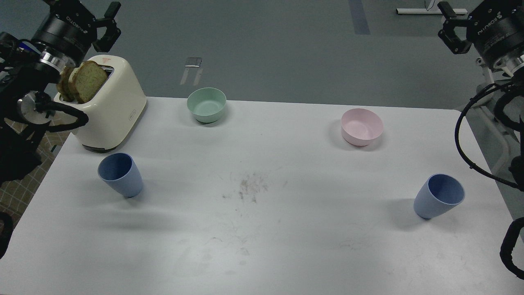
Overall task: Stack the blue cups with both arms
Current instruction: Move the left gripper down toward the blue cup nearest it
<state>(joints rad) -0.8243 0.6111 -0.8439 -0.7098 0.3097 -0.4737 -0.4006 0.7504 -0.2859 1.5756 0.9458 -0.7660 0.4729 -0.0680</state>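
From the head view, the white table (262,229) carries two blue cups standing upright and well apart: the left blue cup (120,174) sits near the table's left side, just in front of a cream toaster (108,112), and the right blue cup (439,196) stands near the right edge, in front of and to the right of a pink bowl (362,126). Both cups stand alone, open mouths up, with nothing inside that can be seen. A mint-green bowl (206,104) rests at the far edge of the table, right of the toaster, and slices of brown bread (82,82) stick up out of the toaster's slots. A patch of dark scuff marks (247,188) lies on the tabletop between the two cups. The left gripper (109,25) hangs high at the upper left corner, above and behind the toaster, its two black fingers spread apart with nothing between them. The right gripper (449,28) hangs at the upper right corner, beyond the table's far edge, its fingers likewise parted and holding nothing. Both grippers are well away from the cups.
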